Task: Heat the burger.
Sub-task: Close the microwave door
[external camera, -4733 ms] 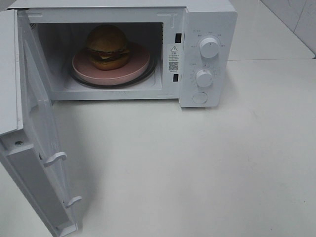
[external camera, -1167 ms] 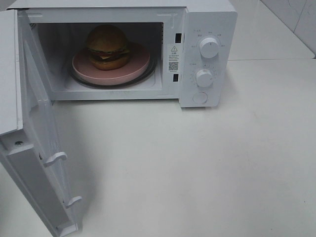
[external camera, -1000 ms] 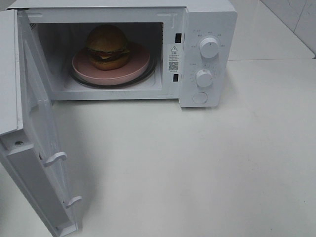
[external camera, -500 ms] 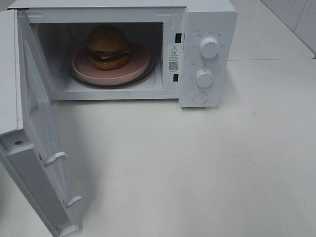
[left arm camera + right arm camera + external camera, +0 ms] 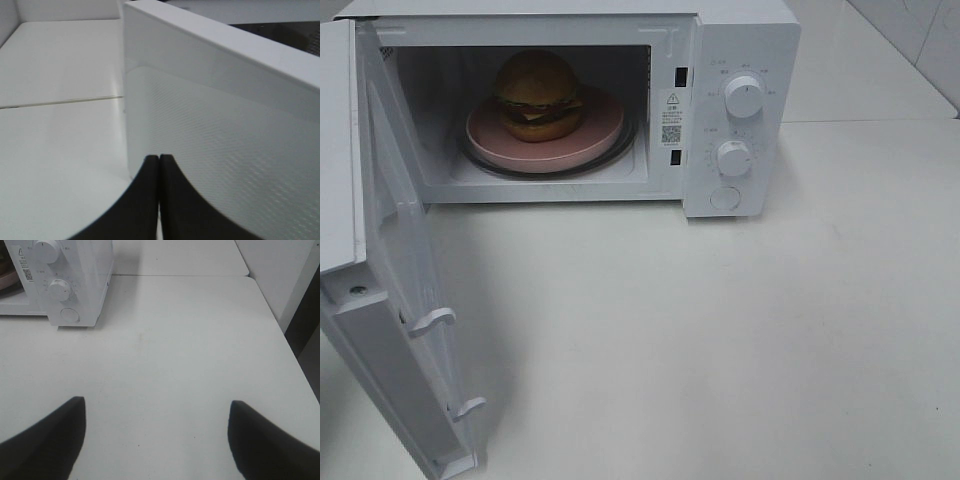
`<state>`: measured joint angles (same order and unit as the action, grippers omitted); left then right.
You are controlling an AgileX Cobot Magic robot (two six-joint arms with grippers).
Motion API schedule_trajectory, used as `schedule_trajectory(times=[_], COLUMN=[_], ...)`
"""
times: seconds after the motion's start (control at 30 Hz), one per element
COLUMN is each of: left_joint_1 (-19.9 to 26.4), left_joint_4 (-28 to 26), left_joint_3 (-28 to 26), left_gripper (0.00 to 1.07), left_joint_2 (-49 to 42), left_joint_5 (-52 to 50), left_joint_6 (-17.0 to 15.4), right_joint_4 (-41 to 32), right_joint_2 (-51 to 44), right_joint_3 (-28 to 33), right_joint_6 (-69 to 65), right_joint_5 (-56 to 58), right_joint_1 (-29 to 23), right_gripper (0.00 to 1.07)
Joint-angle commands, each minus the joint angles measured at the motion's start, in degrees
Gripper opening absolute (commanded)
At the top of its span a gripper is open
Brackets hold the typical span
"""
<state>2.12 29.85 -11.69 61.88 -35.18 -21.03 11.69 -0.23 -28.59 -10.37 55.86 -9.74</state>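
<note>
The burger [image 5: 538, 95] sits on the pink plate [image 5: 598, 140] inside the microwave [image 5: 740, 35], exactly as seconds ago; nothing has shifted. The door [image 5: 400, 290] stands wide open, so closing it likely comes next. The left gripper [image 5: 159, 165], pinched together and empty, is just beside the door's outer face. The right gripper [image 5: 157, 435] gapes wide over the table [image 5: 720, 330], holding nothing.

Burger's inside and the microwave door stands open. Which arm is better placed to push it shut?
Left. The left gripper, shut, is close up to the open door. The right gripper hangs open over the table, off beside the control panel and away from the door.
</note>
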Motion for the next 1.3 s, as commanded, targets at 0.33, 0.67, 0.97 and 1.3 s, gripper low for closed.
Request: schedule_trajectory(times=[0.33,0.67,0.97,1.3], left_joint_1=[-1.38,-11.57,-18.79,-26.81], left_joint_4=[7.28,-3.84,-15.93,-21.49], left_joint_3=[-0.17,-0.34,-1.43,-6.53], left_gripper=[0.00,0.00,0.00,0.00], left_joint_2=[11.97,12.72,14.04,20.34], left_joint_5=[-14.04,-12.61,-12.26,-12.43], left_joint_6=[-2.81,3.72,9.57,11.06], right_joint_4=[-0.06,-0.06,-0.06,-0.06], right_joint_2=[-1.43,-1.43,-1.43,-1.43], right_joint_3=[0.11,0.11,0.11,0.11], right_joint_6=[0.29,0.29,0.29,0.29], right_joint_5=[-0.46,-0.46,-0.46,-0.46], right_joint_1=[0.29,0.29,0.29,0.29], right_gripper=[0.74,0.74,0.74,0.74])
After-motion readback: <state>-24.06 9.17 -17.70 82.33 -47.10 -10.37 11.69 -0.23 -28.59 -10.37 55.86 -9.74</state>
